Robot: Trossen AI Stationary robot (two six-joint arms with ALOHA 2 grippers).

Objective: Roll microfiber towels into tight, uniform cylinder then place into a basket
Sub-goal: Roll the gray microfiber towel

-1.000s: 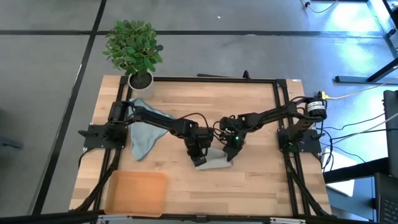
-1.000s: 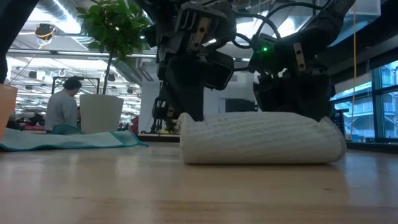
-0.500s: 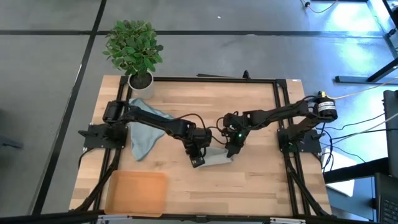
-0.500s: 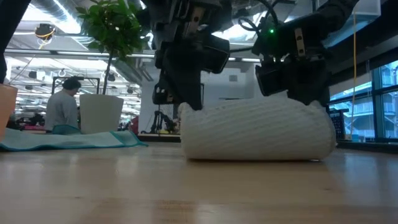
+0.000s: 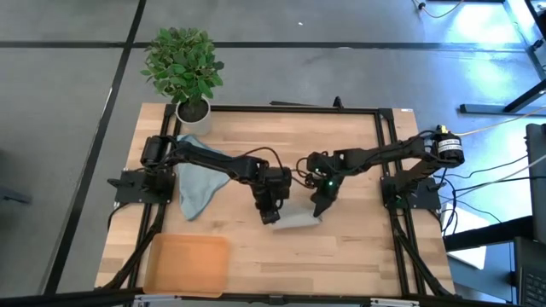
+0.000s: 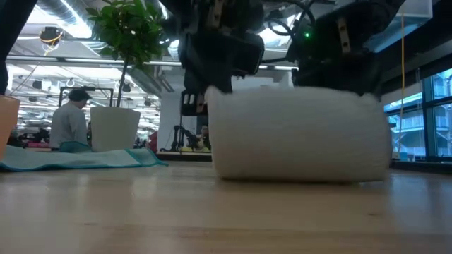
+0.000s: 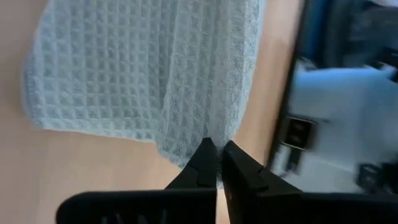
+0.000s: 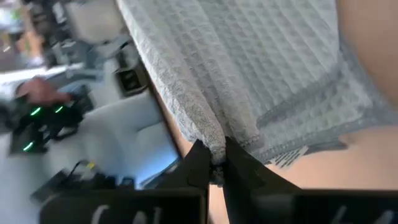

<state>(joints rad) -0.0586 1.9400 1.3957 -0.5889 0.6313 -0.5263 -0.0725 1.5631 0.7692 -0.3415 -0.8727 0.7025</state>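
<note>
High view: the pale grey towel roll (image 5: 299, 220) is seen near the middle of the wooden table (image 5: 341, 145), toward its front edge, with a gripper at each end. At one end the left gripper (image 5: 270, 214) is clenched on the cloth's edge; at the other the right gripper (image 5: 318, 207) is likewise pinched on a fold, as both wrist views confirm. A second, light blue-teal towel (image 5: 194, 183) is spread flat on the table's left side. The orange-tan basket (image 5: 188, 264) is located at the front left corner, well apart from the roll. A potted plant (image 5: 185, 68) is noted at the back left corner.
</note>
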